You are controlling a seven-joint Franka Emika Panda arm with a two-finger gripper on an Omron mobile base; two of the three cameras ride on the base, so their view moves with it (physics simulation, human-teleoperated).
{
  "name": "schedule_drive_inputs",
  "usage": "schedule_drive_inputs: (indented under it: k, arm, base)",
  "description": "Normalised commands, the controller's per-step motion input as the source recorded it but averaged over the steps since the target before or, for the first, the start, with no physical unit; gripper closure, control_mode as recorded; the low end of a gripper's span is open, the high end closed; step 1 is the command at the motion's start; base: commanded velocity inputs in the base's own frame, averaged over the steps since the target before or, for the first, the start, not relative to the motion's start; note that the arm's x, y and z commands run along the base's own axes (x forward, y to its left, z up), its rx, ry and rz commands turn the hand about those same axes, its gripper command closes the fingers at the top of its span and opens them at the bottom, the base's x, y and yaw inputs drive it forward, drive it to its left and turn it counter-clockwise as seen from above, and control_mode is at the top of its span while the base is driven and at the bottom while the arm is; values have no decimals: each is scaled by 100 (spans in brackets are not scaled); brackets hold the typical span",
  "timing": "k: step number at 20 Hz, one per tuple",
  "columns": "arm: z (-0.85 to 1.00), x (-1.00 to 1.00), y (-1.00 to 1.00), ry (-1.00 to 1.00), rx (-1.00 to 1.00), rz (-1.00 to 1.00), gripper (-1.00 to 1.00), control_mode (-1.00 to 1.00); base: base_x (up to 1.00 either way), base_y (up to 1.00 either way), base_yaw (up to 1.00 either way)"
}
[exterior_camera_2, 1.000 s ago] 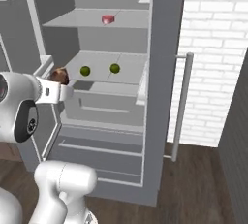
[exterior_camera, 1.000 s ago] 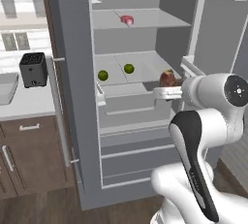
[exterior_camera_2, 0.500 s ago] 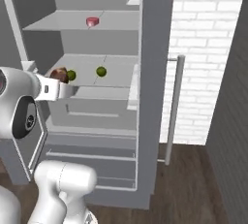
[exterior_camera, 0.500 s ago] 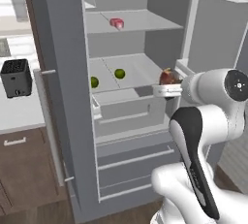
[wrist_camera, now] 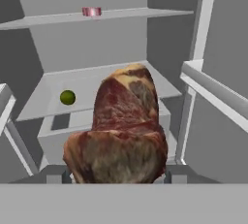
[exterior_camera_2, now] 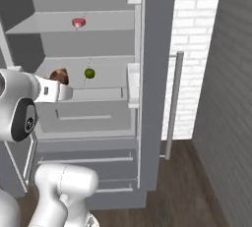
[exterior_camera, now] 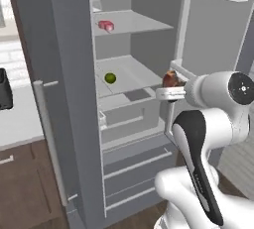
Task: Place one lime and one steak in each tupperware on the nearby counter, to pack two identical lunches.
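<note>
My gripper point(exterior_camera: 171, 88) is shut on the dark brown lumpy steak point(exterior_camera: 170, 79), holding it up in front of the open fridge. In the hand view this steak point(wrist_camera: 123, 131) looms between the fingertips point(wrist_camera: 177, 174); the right base view shows the steak point(exterior_camera_2: 60, 75) at the hand's tip. One lime point(exterior_camera: 110, 78) point(exterior_camera_2: 89, 73) point(wrist_camera: 68, 97) lies on the middle fridge shelf. The red-pink steak point(exterior_camera: 105, 25) point(exterior_camera_2: 78, 22) point(wrist_camera: 91, 11) rests on the upper shelf. A strip of the counter point(exterior_camera: 20, 119) shows at the far left. The second lime and both tupperware are out of view.
The fridge's left door point(exterior_camera: 64, 99) stands open between the shelves and the counter, where a black toaster point(exterior_camera: 4, 90) sits. The right door point(exterior_camera: 218, 39) with its bins is open close beside my hand. A white brick wall point(exterior_camera_2: 197, 49) lies right of the fridge.
The whole picture has shifted left, so the base has moved. The left door now hides the second lime. The brown steak stays in the gripper.
</note>
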Motion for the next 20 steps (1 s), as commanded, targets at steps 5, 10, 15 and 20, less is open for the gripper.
schedule_drive_inputs:
  k: [5, 10, 15, 20]
  arm:
    - [0, 0, 0, 0, 0, 0, 100, 100]
    - [0, 0, 0, 0, 0, 0, 100, 100]
    - [0, 0, 0, 0, 0, 0, 100, 100]
    - [0, 0, 0, 0, 0, 0, 100, 100]
  base:
    - [-27, 18, -40]
    - [-72, 41, -40]
    - [-82, -3, -46]
    - [-93, 0, -51]
